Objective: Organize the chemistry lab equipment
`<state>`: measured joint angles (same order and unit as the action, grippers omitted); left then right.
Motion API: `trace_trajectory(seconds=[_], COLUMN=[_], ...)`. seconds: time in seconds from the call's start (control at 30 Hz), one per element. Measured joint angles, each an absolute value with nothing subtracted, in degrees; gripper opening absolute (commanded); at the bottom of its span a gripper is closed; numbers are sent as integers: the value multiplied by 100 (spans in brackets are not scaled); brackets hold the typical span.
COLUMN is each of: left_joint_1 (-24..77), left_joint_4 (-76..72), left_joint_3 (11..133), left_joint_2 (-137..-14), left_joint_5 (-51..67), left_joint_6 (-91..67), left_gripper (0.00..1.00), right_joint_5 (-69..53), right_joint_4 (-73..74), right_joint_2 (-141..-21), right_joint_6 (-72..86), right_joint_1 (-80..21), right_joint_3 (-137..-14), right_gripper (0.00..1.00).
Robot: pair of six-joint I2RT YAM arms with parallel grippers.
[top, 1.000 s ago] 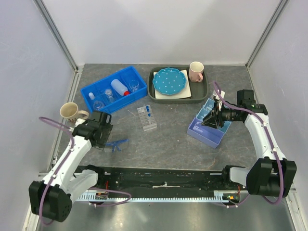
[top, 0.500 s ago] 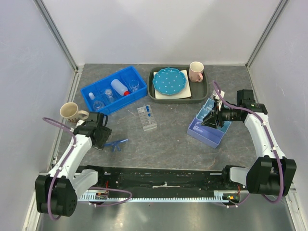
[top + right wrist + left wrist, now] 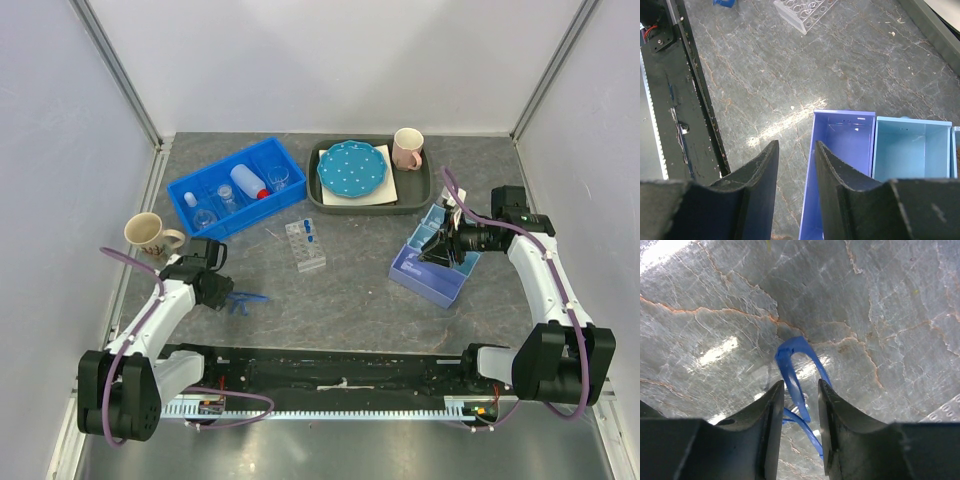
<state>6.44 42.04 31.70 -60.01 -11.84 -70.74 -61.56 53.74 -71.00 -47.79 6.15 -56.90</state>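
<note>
On the grey worktop (image 3: pixel 360 290) lies the blue test-tube clamp (image 3: pixel 790 360). The left gripper (image 3: pixel 801 390) has dropped astride it, jaws still apart, so a grasp looks next. The right gripper (image 3: pixel 796 150) hovers empty, slightly open.

Left arm (image 3: pixel 152 320) and right arm (image 3: pixel 547 278): white shells, black joints; a purple cable (image 3: pixel 448 183) loops along each; fingers (image 3: pixel 760 440) matte black.

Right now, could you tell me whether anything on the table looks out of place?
Yes. The blue test-tube clamp lies loose on the bare table, part of it between the fingers of the left claw. The test-tube rack sits askew mid-table. The squeeze bottle and beakers are already in the blue bin.
</note>
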Motion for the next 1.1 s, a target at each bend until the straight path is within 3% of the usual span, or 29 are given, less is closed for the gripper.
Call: trace_trajectory(seconds=[0.27,0.53,0.8,1.1], left_joint_1=[644,644,644,648], left_joint_4=[4112,3734,2805,1538], left_joint_3=[3061,3028,2644,2261], left_joint_2=[-5981,-5273,-4147,-4012], left_joint_5=[-1140,-543,1050,2497], left_joint_6=[-6910,-6405,-5791,-5730], left_gripper=[12,8,2,2], right_joint_5=[-6156,-6158,-6075,-5408], right_joint_4=[5374,5398,5787,5898], right_joint_2=[-7100,-7100,-7113,-7293], right_joint_6=[-4779,-4825,-5308,-5002], right_joint_1=[615,615,438,-1758], right_joint_3=[-5690,-5690,-5736,-6554], right_gripper=[43,43,52,65])
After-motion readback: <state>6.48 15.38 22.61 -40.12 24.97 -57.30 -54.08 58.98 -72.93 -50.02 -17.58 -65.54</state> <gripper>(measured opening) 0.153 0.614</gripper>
